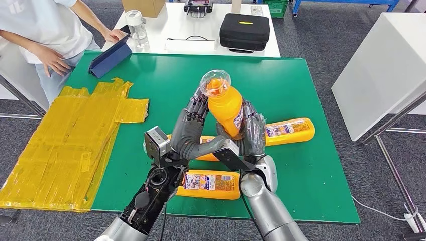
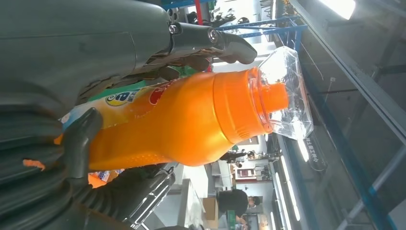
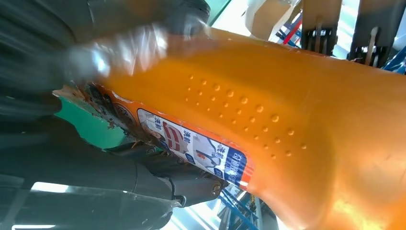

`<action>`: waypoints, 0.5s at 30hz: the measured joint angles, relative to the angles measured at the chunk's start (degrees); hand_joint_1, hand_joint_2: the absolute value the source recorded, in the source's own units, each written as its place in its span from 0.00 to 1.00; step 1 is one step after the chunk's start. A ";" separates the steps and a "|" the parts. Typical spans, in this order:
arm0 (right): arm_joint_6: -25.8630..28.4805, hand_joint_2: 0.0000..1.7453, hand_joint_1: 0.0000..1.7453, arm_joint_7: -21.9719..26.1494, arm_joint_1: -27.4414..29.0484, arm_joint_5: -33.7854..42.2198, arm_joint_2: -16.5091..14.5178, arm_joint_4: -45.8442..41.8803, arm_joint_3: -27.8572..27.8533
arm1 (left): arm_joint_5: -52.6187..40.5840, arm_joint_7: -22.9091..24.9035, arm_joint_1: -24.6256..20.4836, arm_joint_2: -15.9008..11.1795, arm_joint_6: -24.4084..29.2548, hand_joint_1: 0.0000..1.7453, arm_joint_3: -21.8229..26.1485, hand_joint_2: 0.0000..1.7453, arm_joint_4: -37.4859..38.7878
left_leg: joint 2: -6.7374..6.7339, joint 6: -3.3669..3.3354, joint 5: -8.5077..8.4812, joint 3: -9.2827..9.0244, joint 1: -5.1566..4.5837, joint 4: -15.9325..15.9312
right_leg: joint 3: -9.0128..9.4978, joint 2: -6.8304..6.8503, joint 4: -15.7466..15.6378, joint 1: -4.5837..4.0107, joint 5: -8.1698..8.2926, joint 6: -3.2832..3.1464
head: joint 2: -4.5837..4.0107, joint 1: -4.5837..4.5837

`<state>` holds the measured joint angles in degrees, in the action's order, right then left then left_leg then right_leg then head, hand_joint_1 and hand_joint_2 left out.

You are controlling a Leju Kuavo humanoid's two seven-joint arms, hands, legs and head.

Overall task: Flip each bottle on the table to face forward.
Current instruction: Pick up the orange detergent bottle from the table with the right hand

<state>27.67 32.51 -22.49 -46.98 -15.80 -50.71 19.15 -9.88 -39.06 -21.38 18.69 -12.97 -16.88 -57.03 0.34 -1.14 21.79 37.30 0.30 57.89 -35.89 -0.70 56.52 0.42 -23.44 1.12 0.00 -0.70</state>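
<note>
- An orange plastic bottle with a clear domed cap [image 1: 224, 103] is held above the green table mat [image 1: 321, 165], at the centre of the head view, cap upward and tilted toward the upper left of the frame.
- The bottle is grasped from both sides: the left hand [image 1: 193, 125] is closed against its left flank, and the right hand [image 1: 252, 131] is closed against its right flank and label.
- In the left wrist view, the same bottle [image 2: 191, 122] is seen with dark fingers [image 2: 225, 43] laid along its shoulder.
- In the right wrist view, the dimpled orange body [image 3: 287, 124] is seen close up.
- Three further orange bottles lie flat on the mat: one at centre right [image 1: 291, 130], one at lower centre [image 1: 211, 184], and one [image 1: 206, 156] largely hidden behind the hands.
- A crumpled yellow plastic sheet [image 1: 65, 150] covers the left of the frame.
- A black case [image 1: 244, 31] rests on the white table [image 1: 201, 27] at upper centre.
- A person [image 1: 45, 35] stands at upper left.
</note>
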 joint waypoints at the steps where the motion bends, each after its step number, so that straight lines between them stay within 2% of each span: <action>1: 0.04 1.00 1.00 0.05 0.07 -0.11 -0.04 -0.04 0.18 | 0.11 -0.07 -0.04 0.01 0.00 0.00 -0.01 1.00 0.08 | 0.00 0.00 0.00 0.00 0.00 0.00 | 0.00 0.00 0.00 0.00 0.00 0.00 | 0.00 0.00; 9: -3.69 1.00 1.00 3.03 1.37 2.61 -0.05 -1.83 2.14 | 0.77 -0.77 -0.72 0.01 0.04 0.00 -0.30 1.00 0.57 | 0.00 0.00 0.00 0.02 0.00 0.00 | -0.01 0.00 0.00 0.00 0.00 0.00 | 0.00 -0.01; 15: -4.50 1.00 1.00 3.84 1.84 3.80 -0.03 -2.48 2.90 | 0.87 -0.85 -0.98 0.01 0.08 0.00 -0.45 1.00 0.78 | 0.00 0.00 0.00 0.02 0.00 0.00 | -0.01 0.00 0.00 0.00 0.00 0.00 | -0.01 0.00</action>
<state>23.17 36.35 -20.65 -43.18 -15.82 -53.19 22.05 -9.01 -39.91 -22.37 18.69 -12.89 -17.33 -56.25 0.34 -1.14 21.78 37.32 0.30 57.89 -35.90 -0.70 56.52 0.42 -23.44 1.12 -0.01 -0.70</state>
